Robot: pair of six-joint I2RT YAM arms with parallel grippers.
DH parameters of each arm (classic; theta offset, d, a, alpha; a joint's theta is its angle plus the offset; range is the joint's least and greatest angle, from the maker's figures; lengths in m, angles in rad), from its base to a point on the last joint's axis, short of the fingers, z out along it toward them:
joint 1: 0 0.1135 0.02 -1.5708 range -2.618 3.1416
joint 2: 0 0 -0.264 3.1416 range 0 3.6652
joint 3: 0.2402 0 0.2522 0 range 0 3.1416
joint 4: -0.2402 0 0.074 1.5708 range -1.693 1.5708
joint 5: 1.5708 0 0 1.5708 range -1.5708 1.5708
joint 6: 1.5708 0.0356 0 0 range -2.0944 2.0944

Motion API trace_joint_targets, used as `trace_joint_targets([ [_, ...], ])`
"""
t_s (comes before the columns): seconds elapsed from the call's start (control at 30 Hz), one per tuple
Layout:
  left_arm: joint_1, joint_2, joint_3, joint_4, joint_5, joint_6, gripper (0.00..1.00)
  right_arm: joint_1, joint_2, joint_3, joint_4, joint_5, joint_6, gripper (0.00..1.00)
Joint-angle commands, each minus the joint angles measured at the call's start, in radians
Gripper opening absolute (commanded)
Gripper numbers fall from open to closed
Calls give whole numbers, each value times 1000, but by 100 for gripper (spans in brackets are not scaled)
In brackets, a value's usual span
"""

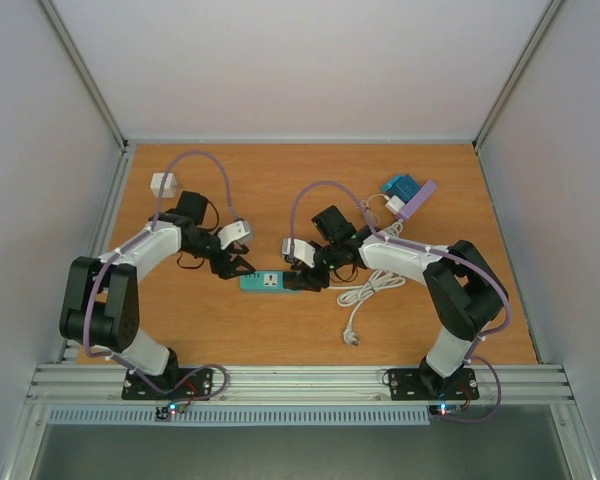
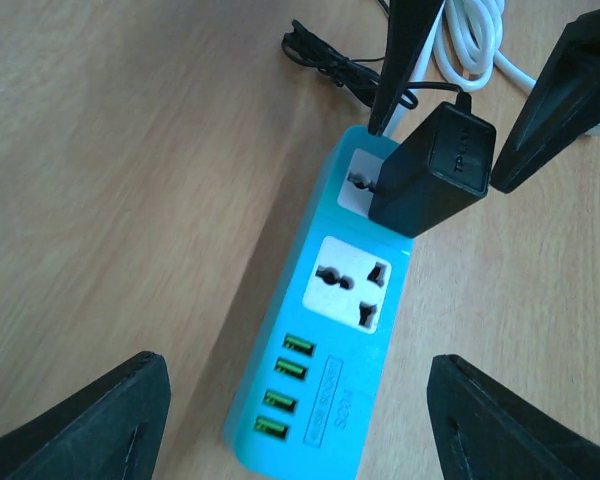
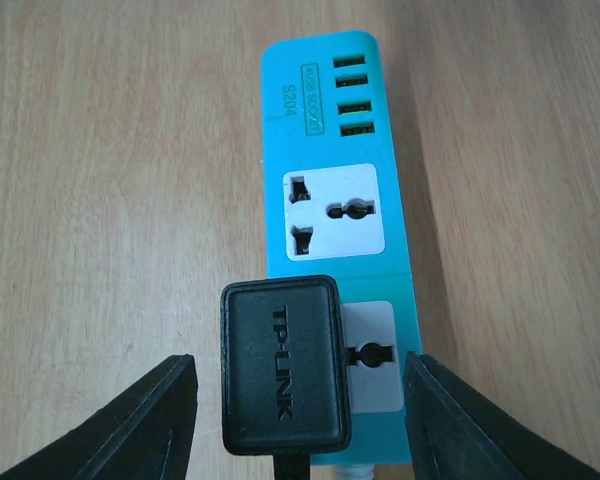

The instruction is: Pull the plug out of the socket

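While the black plug (image 3: 285,365) is sitting at the cable end of the turquoise socket strip (image 3: 325,150), near the middle of the table (image 1: 280,335), the right gripper (image 3: 300,425) is straddling it with its fingers wide apart, one on each side and not touching it. I judge it is preparing to close on the plug body. The plug is looking tilted in the left wrist view, and I cannot tell whether its pins are fully seated. The left gripper (image 2: 305,430) is hovering over the USB end, its fingers also wide, probably to hold the strip down during the pull. The wooden table is looking smooth and flat. A white cable (image 1: 365,295) is curling beside the right arm, and plain white walls are enclosing the cell.
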Motion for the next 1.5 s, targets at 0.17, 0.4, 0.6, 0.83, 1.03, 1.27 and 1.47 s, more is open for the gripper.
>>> trace_joint_targets([
  [0.17,-101,62,-38,178,-41,-111,73,16,14,24,18,-23,16,44],
  [0.4,-136,137,-20,240,-65,-142,74,31,21,24,25,-7,25,38],
  [0.6,-175,167,-33,242,-69,-135,73,42,19,26,35,3,31,33],
  [0.83,-180,190,-43,262,-131,-129,63,48,17,27,25,8,34,28],
  [1.03,-179,190,-71,242,-167,-75,57,49,9,32,24,10,44,22],
  [1.27,-180,181,-92,230,-200,-15,56,50,-21,35,40,11,63,18],
  [1.47,-182,178,-111,237,-238,-10,57,49,-55,25,71,4,79,14],
])
